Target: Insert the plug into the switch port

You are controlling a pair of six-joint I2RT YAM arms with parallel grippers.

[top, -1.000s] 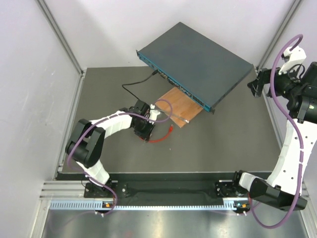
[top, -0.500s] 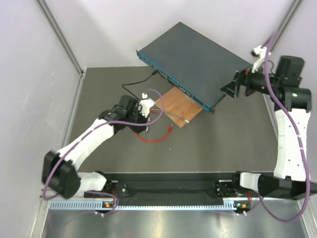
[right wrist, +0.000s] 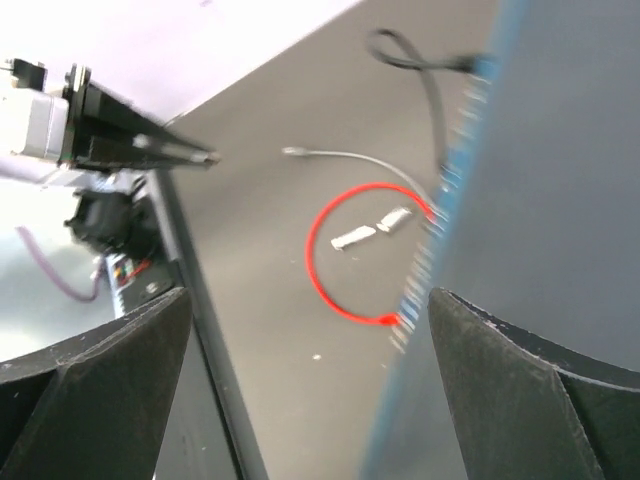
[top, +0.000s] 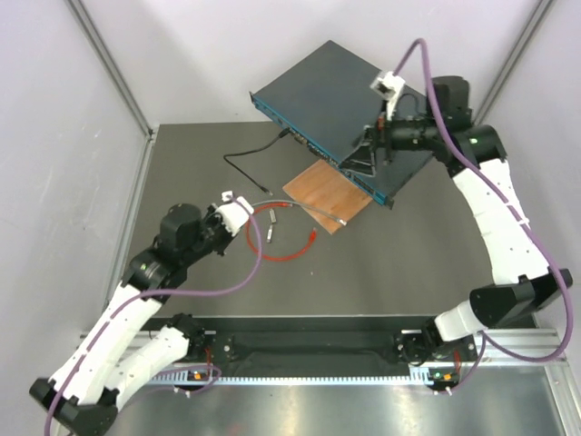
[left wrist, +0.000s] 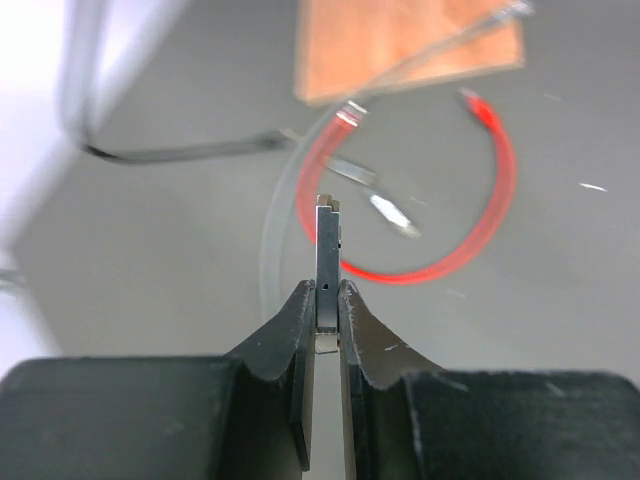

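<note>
Left claw (left wrist: 322, 290) nearly shut, pinching a thin grey strip (left wrist: 328, 240). Right claw (right wrist: 305, 300) wide open, empty, above switch (top: 354, 95). Plug (left wrist: 472, 99) is in left claw.

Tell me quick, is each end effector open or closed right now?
Left end effector: closed on a thin grey piece, the plug.
Right end effector: open, holding nothing.
</note>
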